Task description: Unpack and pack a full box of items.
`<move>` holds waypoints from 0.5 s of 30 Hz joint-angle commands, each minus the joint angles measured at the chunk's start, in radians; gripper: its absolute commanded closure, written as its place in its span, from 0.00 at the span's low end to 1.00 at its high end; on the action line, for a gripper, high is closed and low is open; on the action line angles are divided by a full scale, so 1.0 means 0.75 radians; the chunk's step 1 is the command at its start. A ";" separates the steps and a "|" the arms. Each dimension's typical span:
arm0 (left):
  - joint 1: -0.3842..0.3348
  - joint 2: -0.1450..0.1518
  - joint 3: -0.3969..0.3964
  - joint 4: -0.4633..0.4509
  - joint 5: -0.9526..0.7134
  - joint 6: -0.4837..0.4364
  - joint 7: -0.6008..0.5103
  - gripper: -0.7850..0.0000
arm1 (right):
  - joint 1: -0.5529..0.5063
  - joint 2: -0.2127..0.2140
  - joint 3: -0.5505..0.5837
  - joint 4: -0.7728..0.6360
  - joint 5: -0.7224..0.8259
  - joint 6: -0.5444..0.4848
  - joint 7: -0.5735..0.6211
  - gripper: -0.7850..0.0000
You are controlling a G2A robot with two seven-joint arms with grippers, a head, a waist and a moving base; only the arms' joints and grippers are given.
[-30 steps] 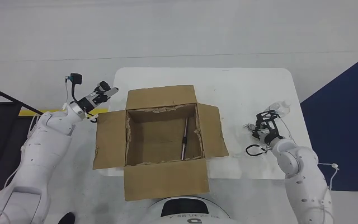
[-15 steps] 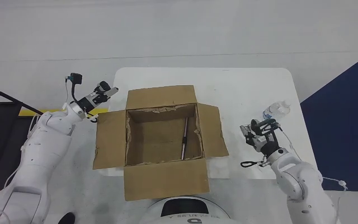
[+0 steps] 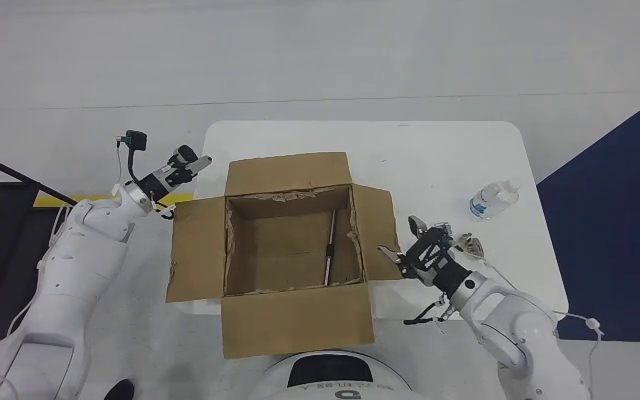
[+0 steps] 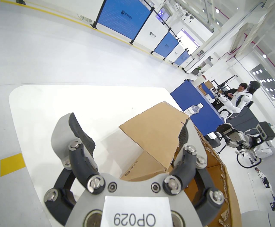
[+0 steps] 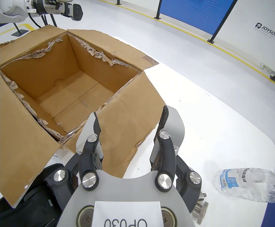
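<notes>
An open cardboard box stands mid-table with all flaps spread; a thin dark rod lies along its inner right wall. A clear water bottle lies on the table to the right, also in the right wrist view. My right gripper is open and hovers over the outer edge of the box's right flap, holding nothing. My left gripper is open and empty beside the box's far left corner; the far flap shows just beyond its fingers.
The white table has bare room behind the box and between the box and the bottle. Its right edge runs close past the bottle. Blue partition panels stand far off on the floor.
My right gripper has moved left and toward the front, away from the bottle to the box's right flap. The bottle stays lying on the table. The left arm has not moved.
</notes>
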 commanded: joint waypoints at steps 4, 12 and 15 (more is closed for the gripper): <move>0.000 0.000 0.000 0.000 0.000 0.000 0.000 0.00 | 0.014 -0.001 -0.070 -0.063 -0.006 -0.014 -0.018 0.00; 0.000 0.000 0.000 0.000 0.000 0.000 0.000 0.00 | 0.328 -0.037 -0.533 -0.092 -0.036 0.167 0.510 0.00; 0.000 0.000 0.000 0.000 0.000 0.000 0.000 0.00 | 0.472 -0.066 -0.705 -0.007 -0.034 0.306 0.647 0.00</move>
